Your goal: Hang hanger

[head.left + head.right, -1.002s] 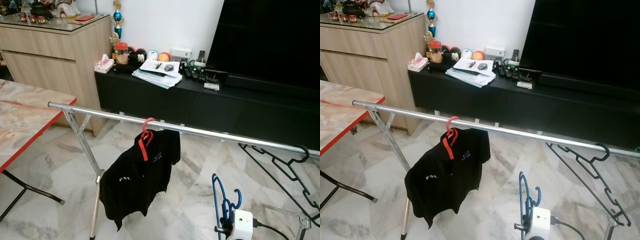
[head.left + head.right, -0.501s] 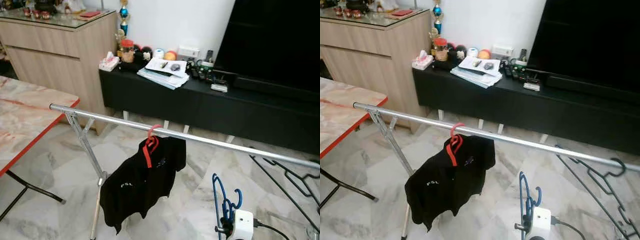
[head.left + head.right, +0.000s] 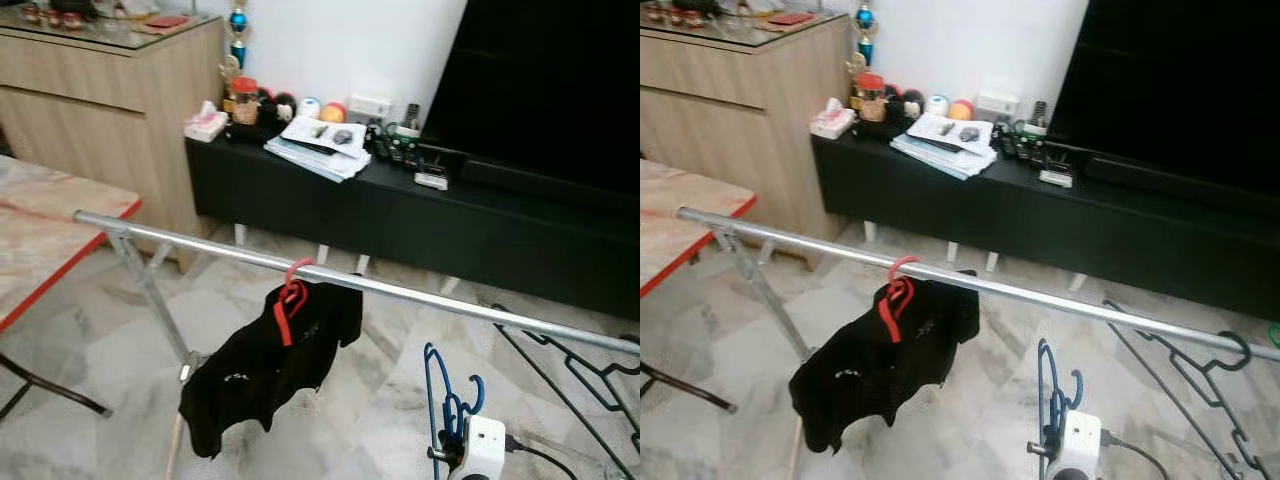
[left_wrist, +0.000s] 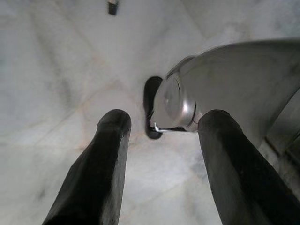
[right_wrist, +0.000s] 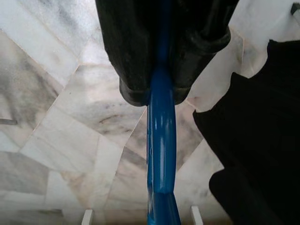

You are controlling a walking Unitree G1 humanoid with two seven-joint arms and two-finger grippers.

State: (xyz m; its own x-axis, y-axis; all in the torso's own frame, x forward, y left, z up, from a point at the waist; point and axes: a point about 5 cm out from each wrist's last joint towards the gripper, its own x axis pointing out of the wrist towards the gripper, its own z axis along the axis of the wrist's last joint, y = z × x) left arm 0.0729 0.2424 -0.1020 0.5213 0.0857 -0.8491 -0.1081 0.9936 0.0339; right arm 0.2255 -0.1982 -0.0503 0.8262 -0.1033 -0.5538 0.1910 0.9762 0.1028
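Overhead, a long silver metal rail [image 3: 400,292] crossed the head view from 9 to 3 o'clock. Red plastic hanger [image 3: 289,303] hooked on it near centre, carrying a black shirt [image 3: 262,366]. Right gripper [image 5: 159,93], at 5 o'clock below the rail, had both black fingers clamped on the blue plastic hanger [image 3: 443,400], held upright, well apart from the rail. Black wire hangers [image 3: 1200,375] hung at 3 o'clock. Left gripper [image 4: 161,124] fingers spread wide, holding nothing, over pale marble floor [image 4: 56,70].
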